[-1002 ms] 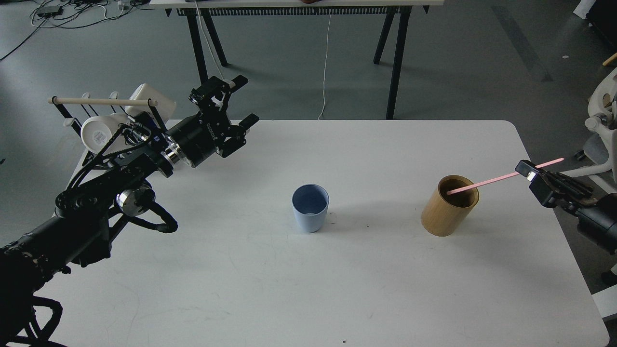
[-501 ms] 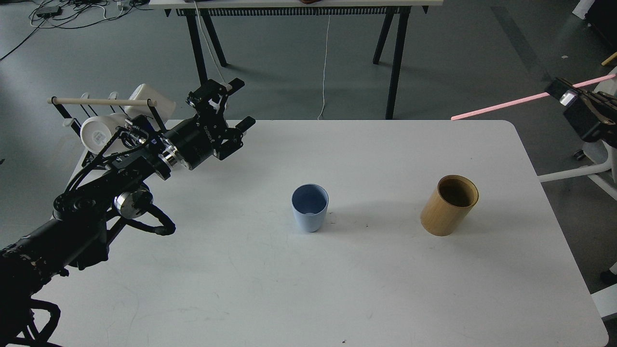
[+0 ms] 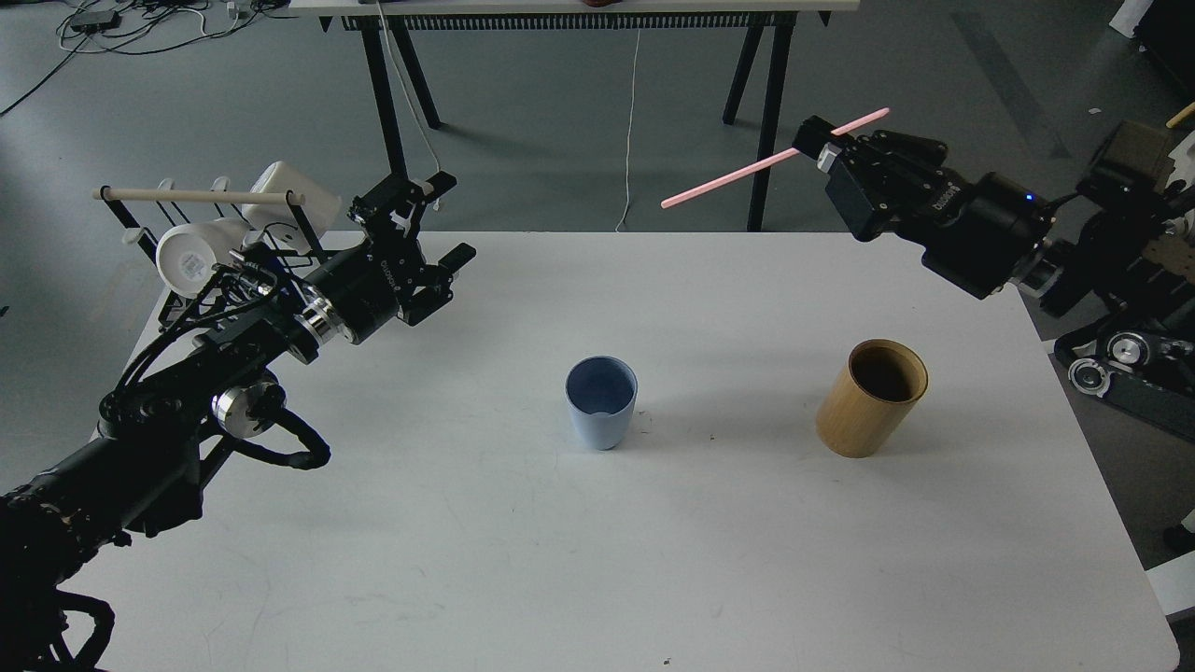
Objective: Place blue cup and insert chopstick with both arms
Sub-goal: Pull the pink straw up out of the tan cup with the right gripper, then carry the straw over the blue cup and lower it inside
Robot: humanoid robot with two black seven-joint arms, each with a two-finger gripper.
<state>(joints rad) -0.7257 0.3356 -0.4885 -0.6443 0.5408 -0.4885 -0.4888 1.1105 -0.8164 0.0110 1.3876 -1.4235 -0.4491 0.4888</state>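
Chopstick [image 3: 747,170] swung leftward; thin, pink, in right pincer [image 3: 822,149].

Soft, even daylight fills the scene, fairly bright and without hard glare. The white bench [image 3: 523,560] reflects it as a flat pale grey, slightly brighter toward its near edge. Shadows are faint and diffuse: a weak smudge stretches toward the right edge from the blue cup [image 3: 601,402], another from the tan wooden cylinder [image 3: 871,399]. The floor [image 3: 934,84] beyond the far edge reads darker and greenish-grey. Focus is sharp throughout, with no motion blur. The black arms lose detail in their darkest parts.
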